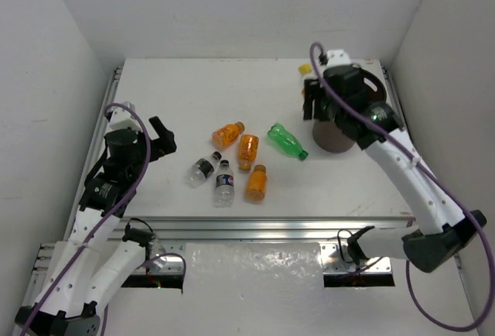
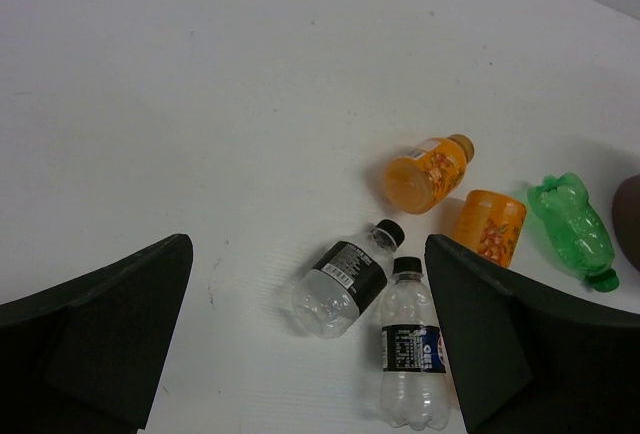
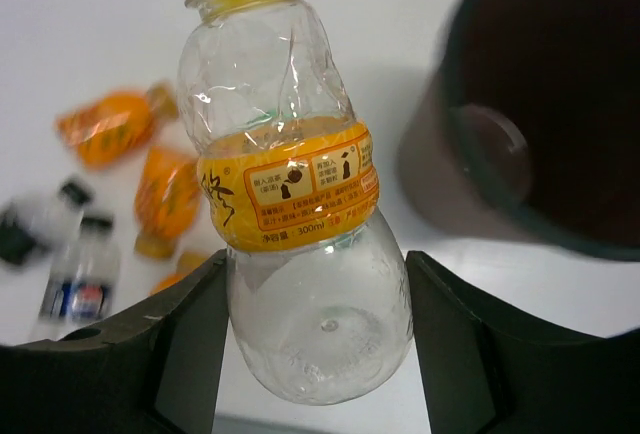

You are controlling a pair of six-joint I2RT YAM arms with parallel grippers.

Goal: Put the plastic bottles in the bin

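My right jaws grip a yellow-capped bottle [image 3: 300,204] by its lower body, held near the brown bin [image 3: 452,124] but, I judge, not yet over its mouth for the drop; six more bottles [image 1: 248,150] lie clustered on the table [image 1: 170,88]; my left jaws hang wide open and empty, facing two clear bottles [image 2: 345,279], likely the next pick.

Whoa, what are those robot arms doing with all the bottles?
The right gripper is shut on a clear yellow-capped bottle, holding it up beside the dark brown bin, not yet in. The left gripper hangs open above the table. Six more bottles lie there: three orange bottles, a green bottle and two clear bottles with dark caps.
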